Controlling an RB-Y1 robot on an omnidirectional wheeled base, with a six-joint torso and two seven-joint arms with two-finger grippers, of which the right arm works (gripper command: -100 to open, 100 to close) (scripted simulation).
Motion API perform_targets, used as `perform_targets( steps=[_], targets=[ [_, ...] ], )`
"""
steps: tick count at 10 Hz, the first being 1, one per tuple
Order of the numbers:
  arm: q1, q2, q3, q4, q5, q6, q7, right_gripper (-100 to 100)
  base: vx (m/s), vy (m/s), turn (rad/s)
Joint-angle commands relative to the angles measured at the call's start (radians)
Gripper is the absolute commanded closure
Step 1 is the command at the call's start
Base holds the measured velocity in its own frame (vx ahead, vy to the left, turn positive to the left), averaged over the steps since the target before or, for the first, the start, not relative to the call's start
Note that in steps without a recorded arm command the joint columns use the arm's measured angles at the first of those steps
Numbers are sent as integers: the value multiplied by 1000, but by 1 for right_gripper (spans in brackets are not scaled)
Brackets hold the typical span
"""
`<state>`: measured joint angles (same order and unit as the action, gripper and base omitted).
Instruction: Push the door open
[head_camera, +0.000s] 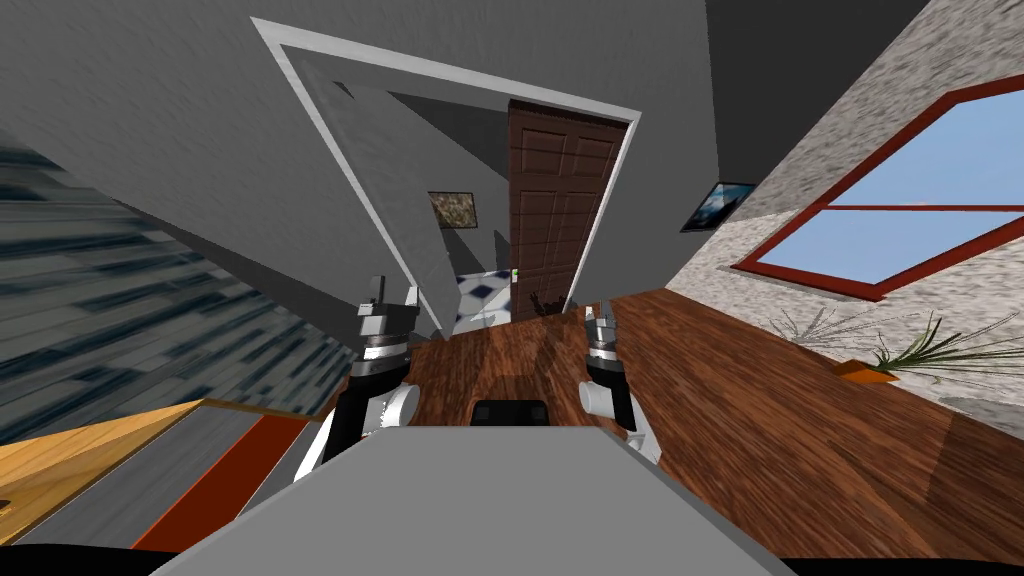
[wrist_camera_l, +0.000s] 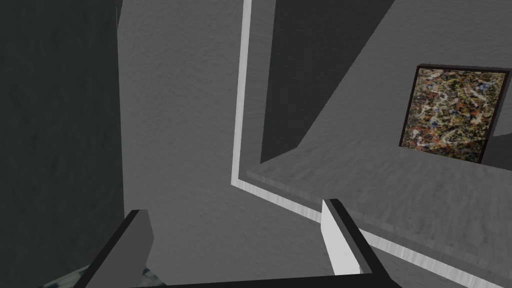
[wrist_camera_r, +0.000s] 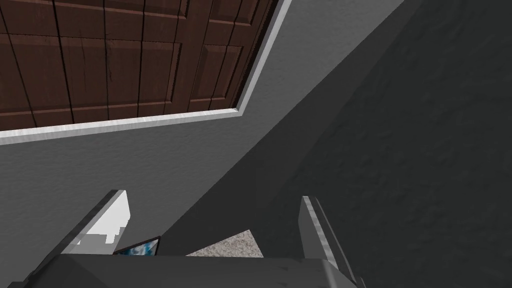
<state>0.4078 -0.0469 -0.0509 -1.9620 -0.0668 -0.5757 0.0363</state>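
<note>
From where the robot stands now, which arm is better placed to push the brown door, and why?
Right. The right gripper lies nearest the brown door, and its wrist view faces the door's panels. The left gripper faces the grey wall by the white door frame.

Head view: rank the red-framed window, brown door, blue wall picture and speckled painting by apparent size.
1. Red-framed window, largest, though cut by the picture's edge.
2. Brown door.
3. Blue wall picture and speckled painting: about alike; the painting hangs farther off, so unranked.
</note>
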Motion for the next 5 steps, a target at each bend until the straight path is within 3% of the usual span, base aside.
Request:
perform_targets(
  steps=[1, 5],
  targets=[
    [-19, -10, -7, 46, -6, -7, -4, -100, 95, 7, 123],
    [-58, -30, -19, 153, -19, -27, -11, -100, 87, 1, 127]
  ],
)
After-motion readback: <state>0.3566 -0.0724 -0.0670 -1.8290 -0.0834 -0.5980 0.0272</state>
